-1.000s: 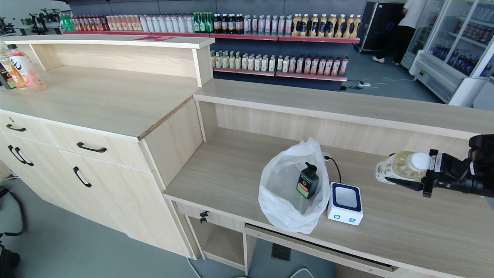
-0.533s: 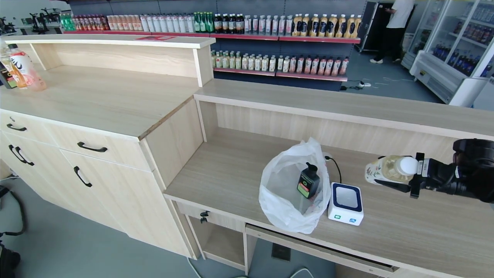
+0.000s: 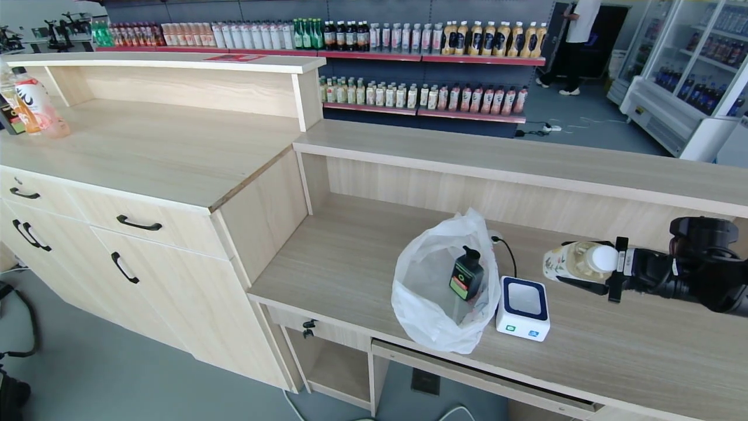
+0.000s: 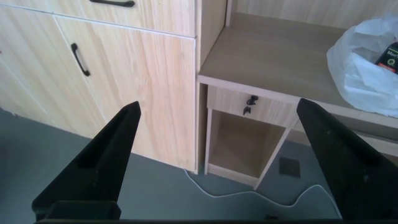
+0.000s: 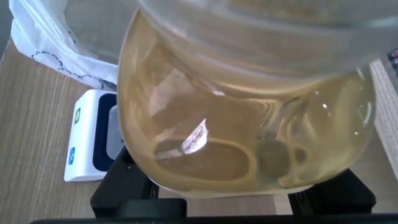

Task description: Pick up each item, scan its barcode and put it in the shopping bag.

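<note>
The right gripper point(image 3: 577, 263) is clamped on the bottle point(image 3: 560, 262) by its wide body, holding it sideways above the scanner's point(image 3: 522, 308) two o'clock. It looks full and smooth (probably heavy and slippery), so it needs a firm grip on its body. The left gripper point(image 4: 219, 103) gapes wide and holds nothing.

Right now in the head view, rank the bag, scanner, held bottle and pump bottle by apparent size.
1. bag
2. scanner and held bottle: they look about alike, and the bottle is seen at a slant, so I leave them unranked.
3. pump bottle, inside the bag.
</note>
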{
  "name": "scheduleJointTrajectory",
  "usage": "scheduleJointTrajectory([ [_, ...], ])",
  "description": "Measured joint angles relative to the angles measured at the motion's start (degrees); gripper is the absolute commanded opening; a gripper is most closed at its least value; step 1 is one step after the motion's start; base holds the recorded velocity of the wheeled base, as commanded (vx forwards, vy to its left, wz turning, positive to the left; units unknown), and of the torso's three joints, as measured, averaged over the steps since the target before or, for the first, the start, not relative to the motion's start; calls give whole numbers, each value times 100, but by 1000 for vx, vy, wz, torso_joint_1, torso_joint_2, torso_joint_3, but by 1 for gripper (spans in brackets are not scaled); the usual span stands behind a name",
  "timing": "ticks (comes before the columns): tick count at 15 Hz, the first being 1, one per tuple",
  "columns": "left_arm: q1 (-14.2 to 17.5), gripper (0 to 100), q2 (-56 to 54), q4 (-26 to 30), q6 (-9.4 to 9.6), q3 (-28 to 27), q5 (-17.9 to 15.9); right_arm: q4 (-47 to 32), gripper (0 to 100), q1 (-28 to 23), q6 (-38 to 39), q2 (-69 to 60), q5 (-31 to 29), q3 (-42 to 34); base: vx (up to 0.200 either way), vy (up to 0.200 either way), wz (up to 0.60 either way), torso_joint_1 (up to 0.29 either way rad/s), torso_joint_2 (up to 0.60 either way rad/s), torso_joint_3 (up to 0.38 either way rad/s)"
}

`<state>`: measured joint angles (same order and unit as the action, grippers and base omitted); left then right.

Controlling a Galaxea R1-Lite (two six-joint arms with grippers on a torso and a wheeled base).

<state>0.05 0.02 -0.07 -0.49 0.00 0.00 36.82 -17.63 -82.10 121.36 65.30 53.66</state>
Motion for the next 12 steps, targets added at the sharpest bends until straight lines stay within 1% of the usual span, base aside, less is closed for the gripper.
scheduleJointTrajectory([
  [12,5,100,0,0,0,0,0,68,0,0,-118,312,-27,-15,0,0,0,0,0,0],
])
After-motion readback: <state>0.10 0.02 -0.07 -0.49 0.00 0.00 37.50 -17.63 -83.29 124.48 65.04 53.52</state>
